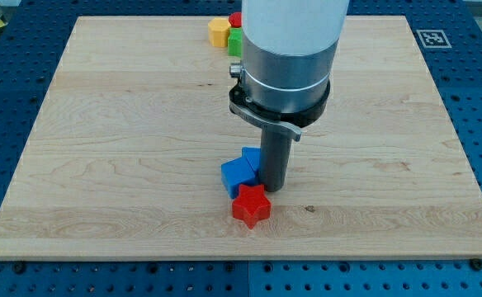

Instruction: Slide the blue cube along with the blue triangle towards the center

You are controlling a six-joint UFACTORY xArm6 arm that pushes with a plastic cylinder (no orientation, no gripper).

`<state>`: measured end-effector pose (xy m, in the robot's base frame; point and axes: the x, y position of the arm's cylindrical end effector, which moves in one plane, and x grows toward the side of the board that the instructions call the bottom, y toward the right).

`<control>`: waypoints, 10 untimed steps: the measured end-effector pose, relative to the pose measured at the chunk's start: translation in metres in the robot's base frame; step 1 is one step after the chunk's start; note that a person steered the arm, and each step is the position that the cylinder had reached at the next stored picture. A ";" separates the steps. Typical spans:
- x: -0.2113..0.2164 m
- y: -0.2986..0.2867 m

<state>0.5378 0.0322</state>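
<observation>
Nearest, at the view's bottom: red star block [251,205] on the wooden board [101,165]. Just above, touching: blue cube [237,176], blue triangle [252,157] tucked behind. My tip [272,186], a bare rod holding nothing, pressed against their right. Far off at the top: yellow block [219,31], green block [235,42], red block [235,19].

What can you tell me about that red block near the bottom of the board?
The red block is a small star-shaped piece, glossy like painted wood or plastic, lying flat on the wooden board below its centre. Its upper edge meets or nearly meets the blue cube, and my tip stands just above it to the view's right; actual contact cannot be told.
</observation>
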 end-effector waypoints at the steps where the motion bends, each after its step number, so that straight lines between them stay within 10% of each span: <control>1: 0.000 0.002; 5: 0.080 -0.013; 7: 0.033 -0.119; 10: 0.016 -0.115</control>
<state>0.5539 -0.0827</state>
